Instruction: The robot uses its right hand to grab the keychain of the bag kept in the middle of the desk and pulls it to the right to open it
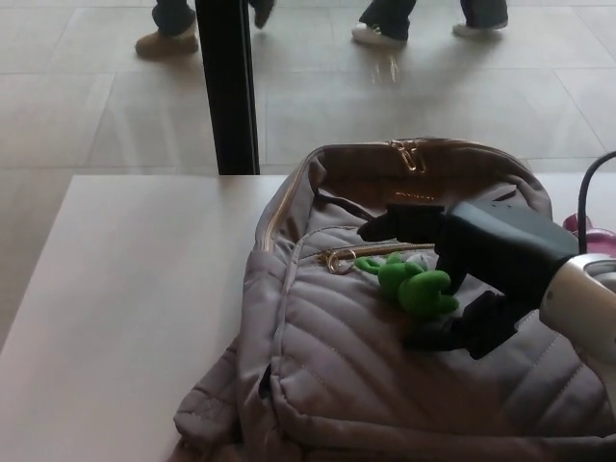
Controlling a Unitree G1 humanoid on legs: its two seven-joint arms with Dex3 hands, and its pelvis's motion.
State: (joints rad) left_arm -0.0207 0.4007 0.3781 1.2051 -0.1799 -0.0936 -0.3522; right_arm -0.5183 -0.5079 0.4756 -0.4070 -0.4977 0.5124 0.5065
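A grey quilted bag [366,385] lies in the middle of the pale desk [135,289]. Its front pocket has a gold zipper [334,258] whose pull sits at the left end. A green plush keychain [416,285] hangs from that pull. My right hand [481,265], black, comes in from the right and is still open around the keychain. One finger [390,229] lies above it, the thumb [433,337] below, and the toy's right end rests against the palm. My left hand does not show.
A black post [229,87] stands behind the desk's far edge. People's feet [168,38] cross the tiled floor beyond. A pink object [589,229] and a black cable [589,178] sit at the right edge, beside the bag.
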